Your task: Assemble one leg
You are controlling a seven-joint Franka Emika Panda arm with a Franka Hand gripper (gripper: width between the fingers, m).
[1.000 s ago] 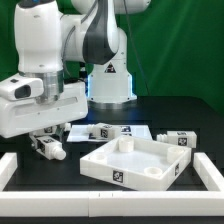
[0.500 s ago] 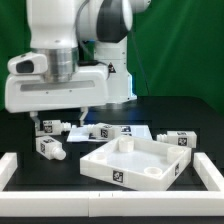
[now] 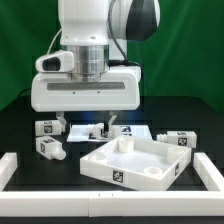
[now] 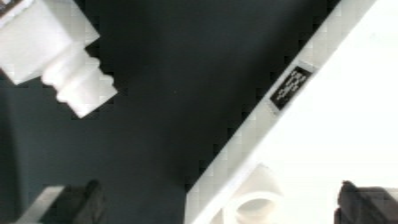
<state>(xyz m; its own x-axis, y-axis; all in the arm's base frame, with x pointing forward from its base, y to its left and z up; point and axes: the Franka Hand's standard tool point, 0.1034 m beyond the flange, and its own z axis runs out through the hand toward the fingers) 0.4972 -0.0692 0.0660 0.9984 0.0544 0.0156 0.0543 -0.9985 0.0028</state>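
My gripper (image 3: 88,124) hangs open and empty over the front left corner of the large white square panel (image 3: 135,160). In the wrist view the gripper (image 4: 222,205) has its dark fingertips (image 4: 71,205) wide apart. They straddle the panel's tagged edge (image 4: 294,82) and a round corner socket (image 4: 249,205). Two legs lie at the exterior view's left, one (image 3: 47,127) with its tag showing and one (image 3: 52,148) on its side. A third leg (image 3: 178,140) lies at the right. One leg (image 4: 63,60) shows in the wrist view, well away from the fingertips.
The marker board (image 3: 128,131) lies flat behind the panel, partly hidden by my hand. A low white rail borders the table at the left (image 3: 10,165), front (image 3: 100,210) and right (image 3: 208,172). The robot base (image 3: 130,75) stands at the back.
My hand has moved to the exterior view's right, from above the two left legs to over the panel's front left corner. It opened from around the front left leg and is now empty. No part has moved.
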